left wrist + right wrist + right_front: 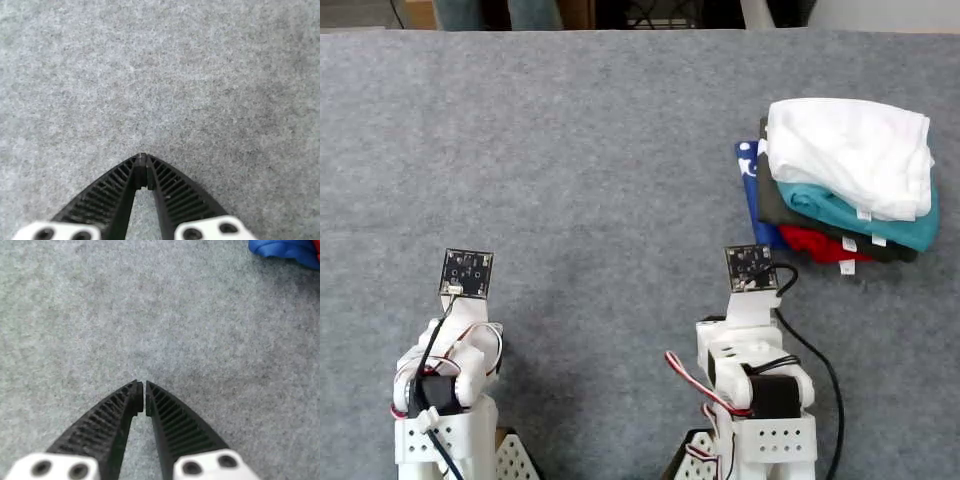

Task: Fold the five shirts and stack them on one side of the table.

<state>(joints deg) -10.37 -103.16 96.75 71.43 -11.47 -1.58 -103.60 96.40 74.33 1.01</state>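
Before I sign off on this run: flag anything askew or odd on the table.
The stack is untidy: the white shirt on top is bunched, not flat, and the teal shirt, grey shirt, red shirt and blue shirt beneath are staggered, tags poking out. Nothing looks damaged.

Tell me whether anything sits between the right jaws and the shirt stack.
Nothing visible does. Only bare grey table lies between the shut, empty right jaws and the shirt stack, whose blue shirt lies nearest.
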